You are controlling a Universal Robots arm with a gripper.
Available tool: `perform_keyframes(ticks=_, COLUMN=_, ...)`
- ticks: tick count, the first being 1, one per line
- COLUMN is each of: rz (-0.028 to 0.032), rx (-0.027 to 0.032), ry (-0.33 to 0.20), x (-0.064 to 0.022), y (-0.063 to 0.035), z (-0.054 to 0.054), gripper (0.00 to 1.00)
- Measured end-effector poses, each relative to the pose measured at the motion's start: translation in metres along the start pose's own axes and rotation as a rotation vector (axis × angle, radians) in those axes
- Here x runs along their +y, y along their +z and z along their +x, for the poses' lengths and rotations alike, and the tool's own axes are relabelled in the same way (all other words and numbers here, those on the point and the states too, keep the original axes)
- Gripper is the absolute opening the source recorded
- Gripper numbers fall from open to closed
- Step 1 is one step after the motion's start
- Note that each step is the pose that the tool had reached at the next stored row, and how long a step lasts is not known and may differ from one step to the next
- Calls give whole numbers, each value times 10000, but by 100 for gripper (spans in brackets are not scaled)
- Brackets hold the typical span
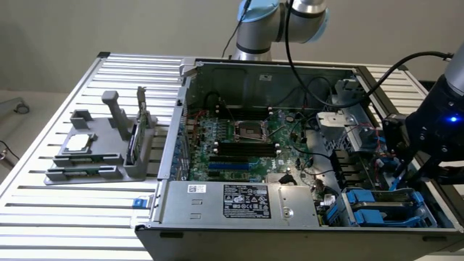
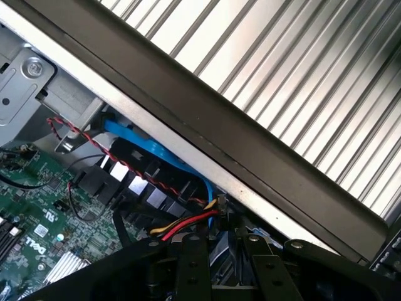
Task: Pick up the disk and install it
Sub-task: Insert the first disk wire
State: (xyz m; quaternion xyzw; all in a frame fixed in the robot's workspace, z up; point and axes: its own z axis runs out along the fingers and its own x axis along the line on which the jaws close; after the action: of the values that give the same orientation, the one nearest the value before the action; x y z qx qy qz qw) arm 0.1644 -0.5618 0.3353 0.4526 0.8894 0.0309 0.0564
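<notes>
Black fingers (image 2: 191,269) of your gripper (image 2: 222,252) stand part-way apart and, as far as you can judge, hold no disk; the slanted blue strip beneath the wrist is a cable. The gripper sits above the drive bay at the exterior view's right end of the open case (image 1: 290,242), just beside two blue caddies (image 1: 366,211). Just past the fingers run a yellow-red power lead (image 2: 182,224) and a blue cable (image 2: 156,153), both close under the case wall (image 2: 207,125); the motherboard (image 2: 56,226) lies beyond, and the slatted table (image 2: 301,69) outside the wall. Treat the disk as dense and rigid, heavy for its bulk and unforgiving of knocks. Its metal sides are smooth and could slip, while the plastic bracket will likely flex, so the firm hold is across the metal sides, clear of label and connector
</notes>
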Motion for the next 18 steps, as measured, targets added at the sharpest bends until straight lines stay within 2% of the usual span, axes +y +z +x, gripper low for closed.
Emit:
perform_keyframes(ticks=7, rz=69, rx=52, ry=0, x=11, y=-66, z=-8, gripper=27)
perform_keyframes(ticks=18, rz=76, rx=54, ry=0, x=-8, y=-39, z=-45, gripper=27)
